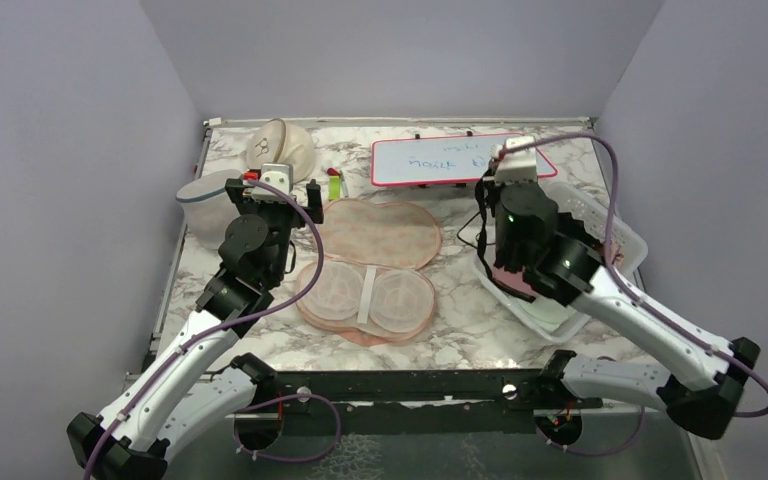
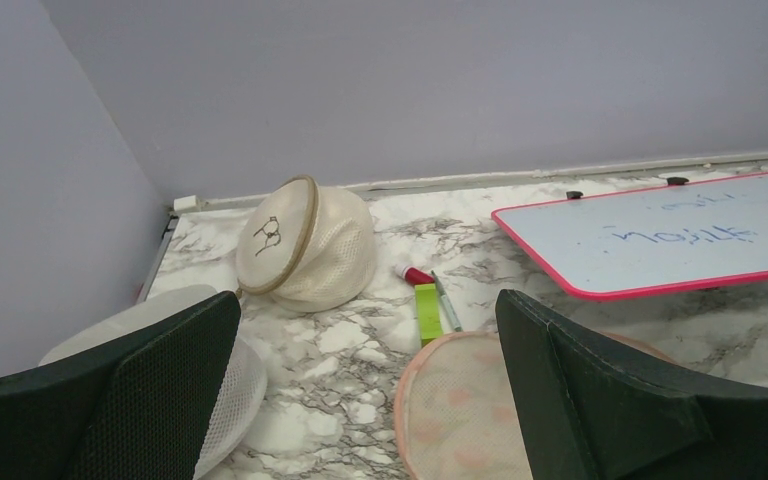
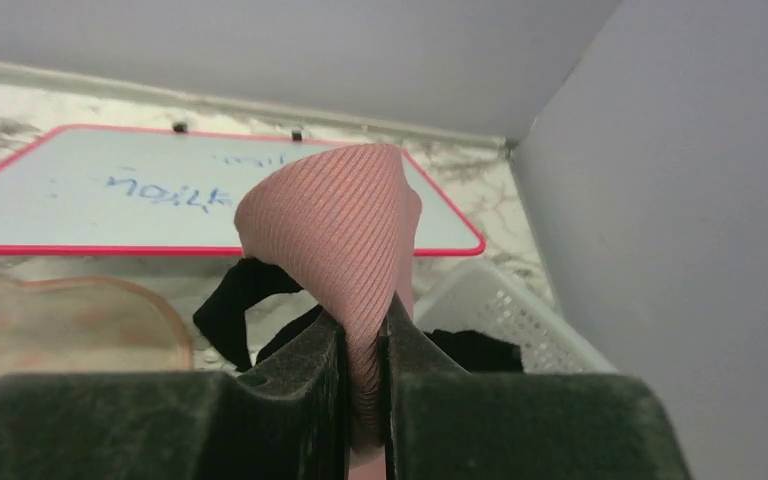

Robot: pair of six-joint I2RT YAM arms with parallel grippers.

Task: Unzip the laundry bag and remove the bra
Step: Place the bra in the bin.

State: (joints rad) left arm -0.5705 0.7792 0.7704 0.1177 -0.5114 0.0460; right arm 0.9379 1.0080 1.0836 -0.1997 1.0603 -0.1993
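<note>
nearest the arm bases: the laundry bag (image 1: 380, 230) lies flat on the marble table (image 1: 460, 320), spread open like a book. near half shows the pale inside w/ two round moulded shapes, far half shows the flower print. no bra in it as far as the top view shows, so the unzip step looks done.

right side, a bit further: right gripper (image 3: 365, 340) has its fingers pinched tight on a fold of the bra (image 3: 330, 220). pink ribbed fabric sticks up above the fingers, black straps dangle beside. it's held up off the table next to the white basket (image 3: 505, 310), well apart from the bag. so removal looks basically done. prob only thing left is to set it down, maybe in the basket, can't tell.

left side: left gripper (image 2: 367, 330) fingers wide apart, nothing btwn them. it hovers by the bag's far-left edge, not touching afaict.

further back: white mesh cylinder (image 1: 205, 200), cream dome bag (image 2: 305, 245), whiteboard (image 2: 660, 235). none of these matter for this task.
</note>
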